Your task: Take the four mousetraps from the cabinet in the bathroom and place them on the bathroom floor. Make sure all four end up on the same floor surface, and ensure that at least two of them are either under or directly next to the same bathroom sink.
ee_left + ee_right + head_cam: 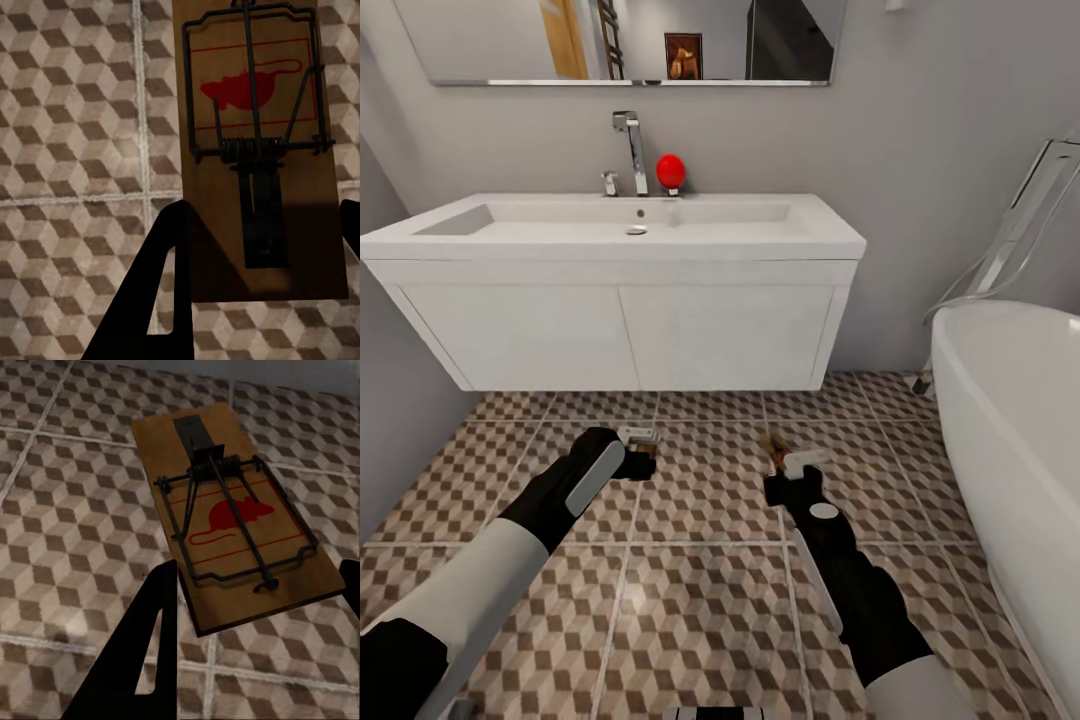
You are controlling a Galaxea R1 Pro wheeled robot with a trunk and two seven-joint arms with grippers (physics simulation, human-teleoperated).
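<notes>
The white sink (pixel 622 335) hangs on the wall ahead, with a chrome tap (pixel 631 150) and a red ball (pixel 670 170). Both arms reach low over the cube-patterned bathroom floor (pixel 700 590) just in front of it. My left gripper (pixel 637 453) (pixel 266 208) is shut on a brown mousetrap (pixel 641 436) (pixel 255 97), gripping the board's near end. My right gripper (pixel 792 480) (pixel 261 568) is shut on a second mousetrap (pixel 801 458) (pixel 225 517), which sits skewed between the fingers. The cabinet is in view.
A white oval bathtub (pixel 1020 430) fills the right side, with its chrome filler pipe (pixel 1010 240) against the wall. A grey wall (pixel 400 380) closes in on the left. A mirror (pixel 630 40) hangs above the sink. There is open space under the sink.
</notes>
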